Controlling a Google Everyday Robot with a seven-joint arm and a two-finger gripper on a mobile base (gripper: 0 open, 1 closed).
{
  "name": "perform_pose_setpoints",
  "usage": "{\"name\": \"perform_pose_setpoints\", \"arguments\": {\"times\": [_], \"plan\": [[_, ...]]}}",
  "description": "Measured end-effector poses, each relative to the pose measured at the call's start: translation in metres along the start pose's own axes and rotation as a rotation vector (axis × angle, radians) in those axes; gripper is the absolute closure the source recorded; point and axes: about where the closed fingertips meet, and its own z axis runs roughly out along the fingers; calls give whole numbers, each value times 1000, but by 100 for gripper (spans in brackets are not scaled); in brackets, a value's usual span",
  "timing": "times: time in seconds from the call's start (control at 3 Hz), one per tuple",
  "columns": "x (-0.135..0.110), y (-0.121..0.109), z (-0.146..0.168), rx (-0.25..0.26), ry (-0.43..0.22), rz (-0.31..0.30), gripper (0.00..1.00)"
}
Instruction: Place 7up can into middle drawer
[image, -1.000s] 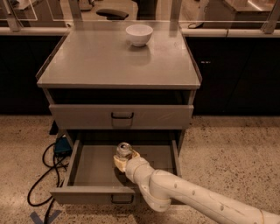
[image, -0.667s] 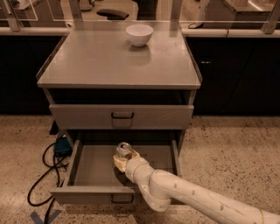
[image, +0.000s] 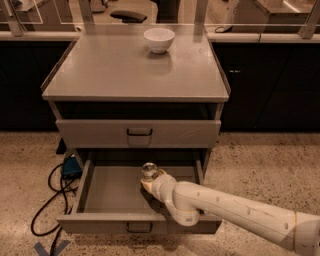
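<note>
The 7up can (image: 149, 171), silvery with a shiny round top, stands upright inside the open middle drawer (image: 105, 192), near the middle of its back part. My gripper (image: 150, 183) reaches down into the drawer from the lower right on its white arm. Its yellowish fingers (image: 145, 186) are closed around the can's lower body. The can's label is mostly hidden by the gripper. The can's base is hidden, so I cannot tell whether it rests on the drawer floor.
The drawer above (image: 139, 133) is closed, showing a flat front and a handle. A white bowl (image: 159, 39) sits at the back of the cabinet top (image: 135, 75). Black cables (image: 50, 200) and a blue box (image: 71, 166) lie on the floor at left.
The gripper and the can have shifted slightly to the right inside the drawer. Nothing else has moved.
</note>
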Motion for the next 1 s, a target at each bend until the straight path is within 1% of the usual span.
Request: {"name": "perform_pose_setpoints", "arguments": {"times": [0.33, 0.67, 1.0], "plan": [[19, -8, 1, 11, 31, -4, 100], [21, -8, 6, 9, 33, 11, 100], [53, -23, 30, 26, 88, 103, 100]]}}
